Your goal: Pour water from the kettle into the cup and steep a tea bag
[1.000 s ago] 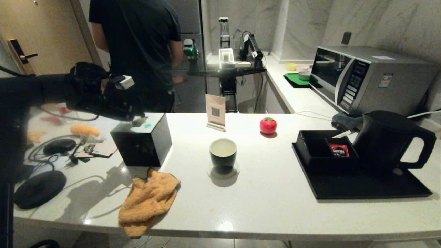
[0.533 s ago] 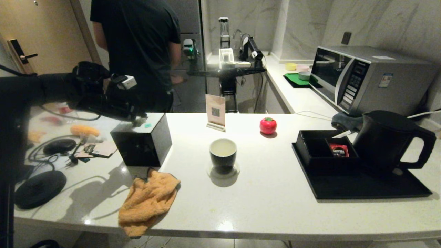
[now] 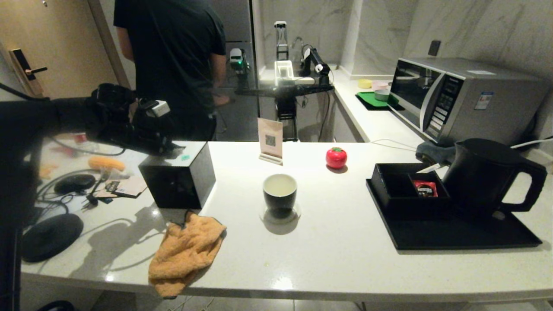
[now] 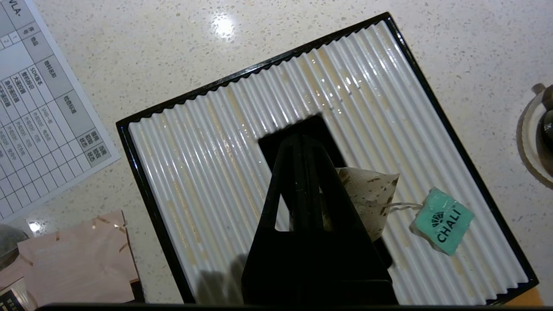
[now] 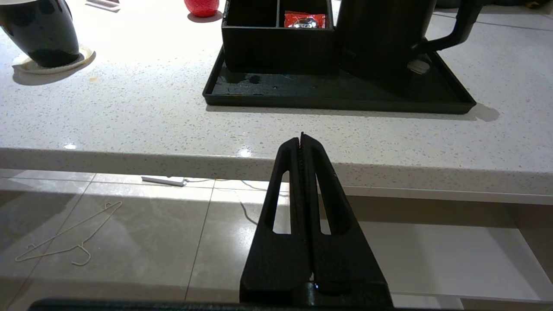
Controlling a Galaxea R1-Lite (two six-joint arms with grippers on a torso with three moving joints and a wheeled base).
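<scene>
Teal-tagged tea bag [image 4: 371, 199] pinched in my left gripper [image 4: 302, 140], jaws shut, above ribbed box top [image 4: 207, 142]. Step: bag pickup. Next: carry to cup [image 3: 280, 192], lower in. Right gripper [image 5: 302, 137] shut, empty, parked below counter edge.

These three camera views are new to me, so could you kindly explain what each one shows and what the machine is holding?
It is a two-armed robot at a white speckled counter. The head view looks down from its head. There stand a small glossy black cup with a white inside and a large matte black kettle on a flat black tray.

The left wrist view sits behind the left gripper, over a black tissue box with a ribbed white top. It is shut on a pale pyramid tea bag with a teal paper tag.

The right wrist view shows the right gripper shut and empty, parked below the counter edge.
</scene>
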